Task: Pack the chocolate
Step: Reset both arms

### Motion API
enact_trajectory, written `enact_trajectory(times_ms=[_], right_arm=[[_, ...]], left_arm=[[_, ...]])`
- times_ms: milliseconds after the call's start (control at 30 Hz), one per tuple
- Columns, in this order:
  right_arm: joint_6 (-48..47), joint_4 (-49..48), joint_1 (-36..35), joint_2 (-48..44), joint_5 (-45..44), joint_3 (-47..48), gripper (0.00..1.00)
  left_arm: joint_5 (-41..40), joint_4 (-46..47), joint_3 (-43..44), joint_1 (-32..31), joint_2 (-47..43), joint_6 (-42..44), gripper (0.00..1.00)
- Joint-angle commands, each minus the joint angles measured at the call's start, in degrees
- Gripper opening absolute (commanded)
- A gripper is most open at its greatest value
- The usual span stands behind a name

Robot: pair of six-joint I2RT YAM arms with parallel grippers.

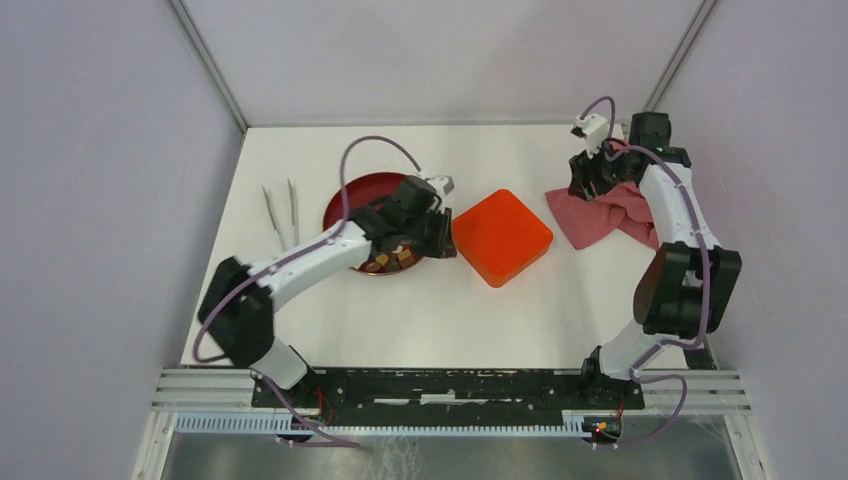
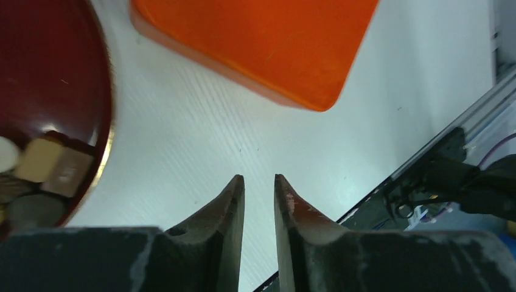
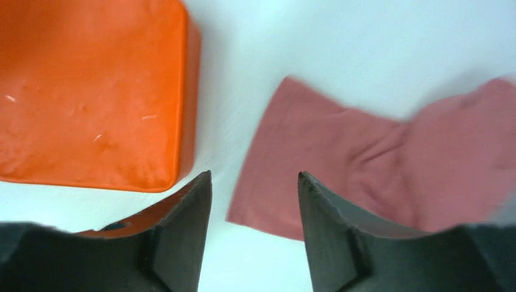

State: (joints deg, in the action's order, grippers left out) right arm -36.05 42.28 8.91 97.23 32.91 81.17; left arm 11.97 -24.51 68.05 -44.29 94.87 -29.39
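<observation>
The chocolate (image 1: 390,260) lies as several small brown, tan and cream pieces at the near rim of the round dark red plate (image 1: 352,198). In the left wrist view the chocolate (image 2: 45,167) sits at the far left on the plate (image 2: 55,73). My left gripper (image 1: 437,243) hangs over the bare table between the plate and the square orange box (image 1: 500,236). Its jaws (image 2: 259,177) stand a narrow gap apart with nothing between them. My right gripper (image 1: 583,188) is open and empty (image 3: 254,173) above the left corner of a pink cloth (image 3: 365,152), right of the orange box (image 3: 91,91).
The orange box (image 2: 261,42) shows only a smooth top. Metal tweezers (image 1: 280,212) lie left of the plate. The pink cloth (image 1: 600,212) is crumpled at the back right. The black rail (image 1: 450,388) runs along the near table edge.
</observation>
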Motion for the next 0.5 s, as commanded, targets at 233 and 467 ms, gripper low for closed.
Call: enact_trajectory(times_ms=[233,467], right_arm=[[15.6,-20.0,1.3,-19.9,-3.7,10.6,0.98],[27.4,-27.0,1.2,-28.1,-12.3,7.2,0.98]], left_arm=[[-1.0,9.4,10.5,17.6,-24.9,1.7,0.97],[0.2,-1.6,28.1,18.7,-22.8,4.3,0.98]])
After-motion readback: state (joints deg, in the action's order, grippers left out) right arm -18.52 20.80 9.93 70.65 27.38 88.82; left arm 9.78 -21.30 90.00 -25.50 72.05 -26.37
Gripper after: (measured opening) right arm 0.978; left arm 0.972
